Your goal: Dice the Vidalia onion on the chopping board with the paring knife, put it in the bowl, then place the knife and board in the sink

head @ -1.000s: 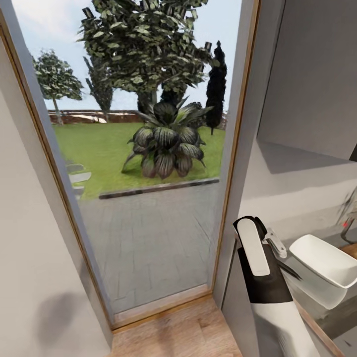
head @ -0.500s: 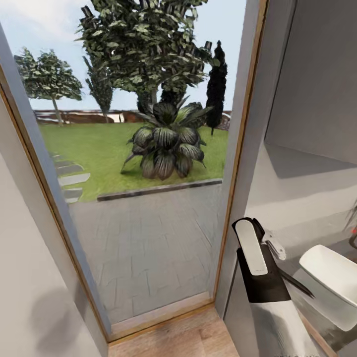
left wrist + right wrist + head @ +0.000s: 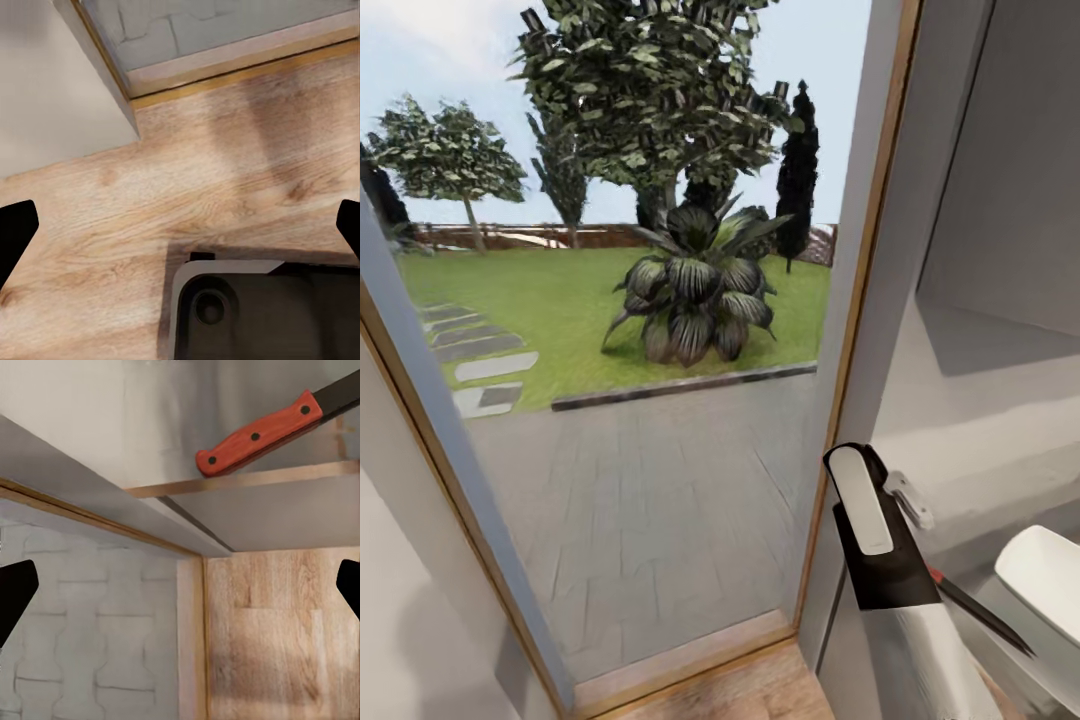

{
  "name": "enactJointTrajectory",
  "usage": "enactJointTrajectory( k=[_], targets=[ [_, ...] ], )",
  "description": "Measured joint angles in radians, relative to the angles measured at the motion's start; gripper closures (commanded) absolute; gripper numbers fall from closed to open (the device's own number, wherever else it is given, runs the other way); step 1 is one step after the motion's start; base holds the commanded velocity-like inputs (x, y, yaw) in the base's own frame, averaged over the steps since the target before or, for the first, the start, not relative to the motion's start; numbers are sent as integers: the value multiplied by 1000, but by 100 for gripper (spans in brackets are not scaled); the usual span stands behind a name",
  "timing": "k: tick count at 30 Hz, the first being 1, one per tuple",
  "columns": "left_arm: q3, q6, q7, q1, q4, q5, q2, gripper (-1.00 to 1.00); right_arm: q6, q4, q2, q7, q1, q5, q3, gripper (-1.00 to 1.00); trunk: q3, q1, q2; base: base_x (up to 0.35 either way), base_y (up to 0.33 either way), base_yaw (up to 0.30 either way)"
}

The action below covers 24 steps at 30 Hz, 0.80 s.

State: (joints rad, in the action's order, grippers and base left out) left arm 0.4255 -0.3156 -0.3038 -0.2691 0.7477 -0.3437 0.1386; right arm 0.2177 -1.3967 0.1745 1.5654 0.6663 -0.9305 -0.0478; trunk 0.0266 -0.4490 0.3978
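The paring knife [image 3: 259, 435], red-handled with a dark blade, lies on the grey countertop [image 3: 150, 412] near its end. In the head view its blade [image 3: 985, 618] pokes out from behind my right arm [image 3: 875, 530], and the white bowl [image 3: 1050, 580] stands just beyond it. My right gripper [image 3: 180, 589] hovers open beside the counter's end, near the knife, holding nothing. My left gripper [image 3: 180, 232] hangs open over the wooden floor [image 3: 225, 187]. The sink, the onion and the chopping board are out of view.
A tall glass door [image 3: 660, 400] with a wood frame [image 3: 860, 300] faces a garden straight ahead. A grey wall [image 3: 420, 620] closes the left side. The counter's end panel [image 3: 840, 640] stands right of the door. My own base [image 3: 255, 307] sits below the left gripper.
The camera has moved towards the door: the door frame looks wider, the bowl sits further right in the picture, and the tap has left the view. My right arm keeps its pose.
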Motion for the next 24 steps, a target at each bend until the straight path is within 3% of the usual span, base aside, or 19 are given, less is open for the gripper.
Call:
enactJointTrajectory(
  k=[5, 9, 12, 24],
  targets=[
    [0, 0, 0, 0, -2, 0, -1, -100, -60, 8, 0, 0, -1, 3, 6, -100, 0, 0, 0, 130, 0, 0],
    [0, 0, 0, 0, -12, 0, -6, -100, -74, 9, -1, 1, -2, 3, 65, -100, 0, 0, 0, -8, 0, 0],
    [0, 0, 0, 0, -23, 1, -14, -100, -76, 8, -1, 1, -3, 3, 84, -100, 0, -1, 0, -131, 0, 0],
    [0, 0, 0, 0, -28, 2, -18, -100, -75, 9, -1, 1, -3, 5, 96, -100, 0, 0, 0, -31, 0, 0]
  ],
)
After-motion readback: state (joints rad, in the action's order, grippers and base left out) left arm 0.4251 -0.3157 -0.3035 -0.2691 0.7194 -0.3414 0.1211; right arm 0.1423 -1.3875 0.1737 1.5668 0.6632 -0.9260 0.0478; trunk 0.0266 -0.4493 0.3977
